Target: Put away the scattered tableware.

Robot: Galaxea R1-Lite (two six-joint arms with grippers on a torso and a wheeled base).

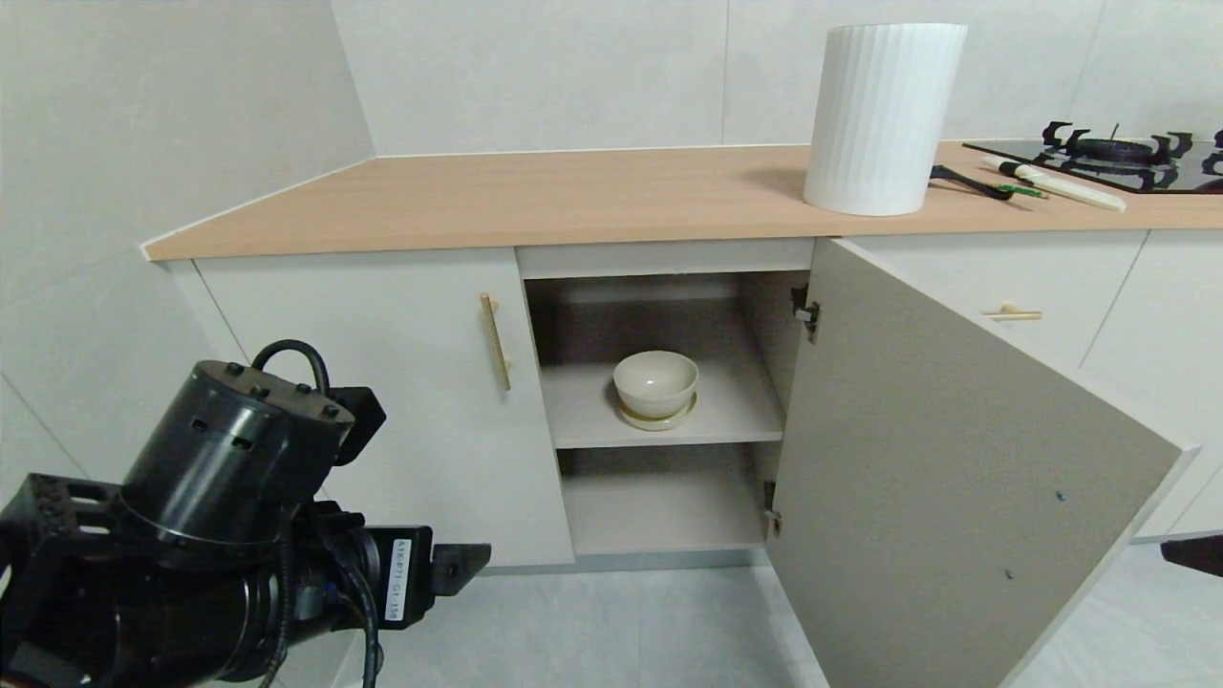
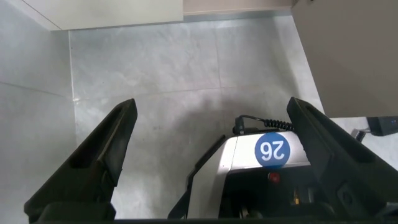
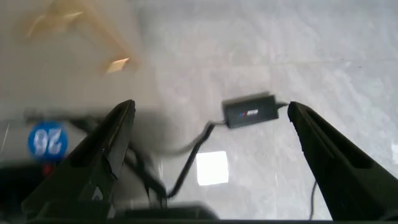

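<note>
- Right, the head view gives the kitchen side: a base cabinet [image 1: 669, 258] with its door [image 1: 936, 459] standing wide open, hinged on the right. The neighbouring door on the left is closed and has a gold bar handle [image 1: 494, 341].
- A cream bowl [image 1: 655, 380] sits upright on a matching saucer [image 1: 657, 418] on the upper shelf [image 1: 583, 406], roughly mid-shelf. A lower shelf runs beneath.
- The wooden countertop [image 1: 478, 196] carries a tall white ribbed canister [image 1: 884, 115]. Just beside it, toward the gas hob [image 1: 1118, 158], a black-handled utensil [image 1: 970, 182] and a long cream utensil [image 1: 1061, 186] lie close together.
- The left arm [image 1: 220, 516] is low at the left, in front of the closed door and well apart from the bowl.
- The wrist views give the floor instead.
- Left wrist view: the left gripper [image 2: 211, 106] is over grey tile with its fingers [image 2: 106, 155] spread wide. Nothing is between them and they touch nothing.
- Right wrist view: the right gripper [image 3: 210, 107] is likewise spread wide and empty above the tile. A black power brick [image 3: 249, 112] with its cable lies on the floor farther off, framed between the fingers.
- Writing: there is a white label [image 1: 399, 578] on the left arm and a pale mark on the power brick. The latter is too small to make out.
</note>
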